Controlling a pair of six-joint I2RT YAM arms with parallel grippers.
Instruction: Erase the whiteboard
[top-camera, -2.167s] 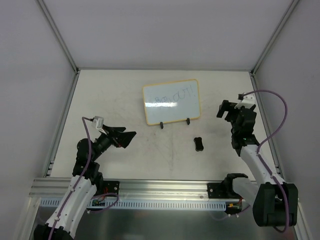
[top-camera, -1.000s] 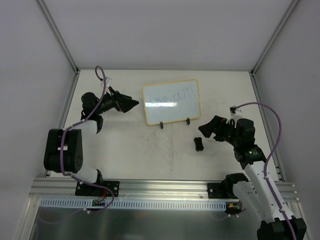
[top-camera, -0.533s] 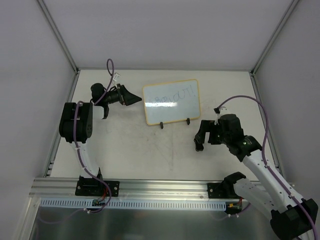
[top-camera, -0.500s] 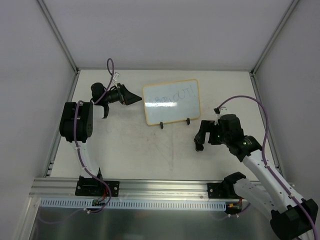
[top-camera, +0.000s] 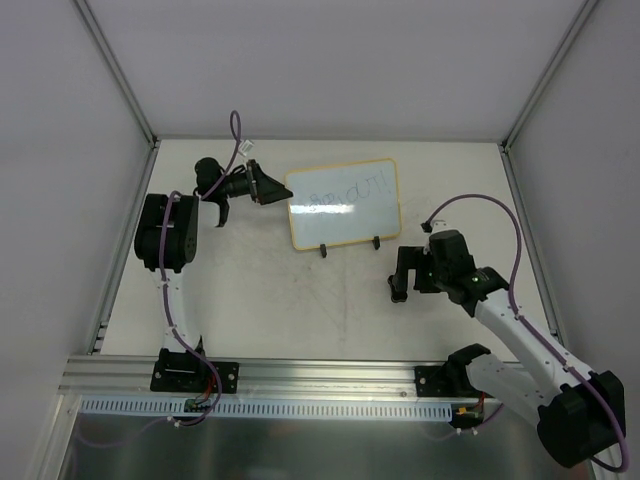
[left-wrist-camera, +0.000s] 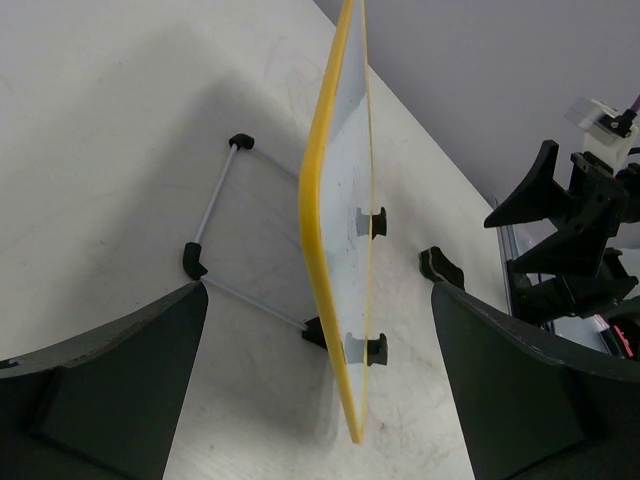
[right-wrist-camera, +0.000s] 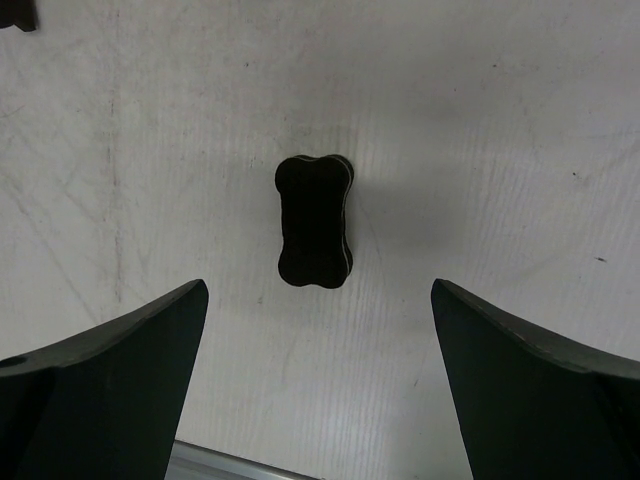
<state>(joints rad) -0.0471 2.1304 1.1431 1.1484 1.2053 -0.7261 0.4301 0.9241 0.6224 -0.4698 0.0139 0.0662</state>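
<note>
L pincer (top-camera: 272, 189) wide, now closer to whiteboard (top-camera: 343, 203) edge; R pincer (top-camera: 398, 282) wide, lower over eraser (right-wrist-camera: 314, 222).

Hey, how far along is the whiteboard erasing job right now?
Done: nothing is wiped, and the writing still shows on the whiteboard. In hand: the left gripper sits open at the board's side edge, and the right gripper hovers open over the eraser, which lies on the table. Left: grasp the eraser and wipe the board.
</note>
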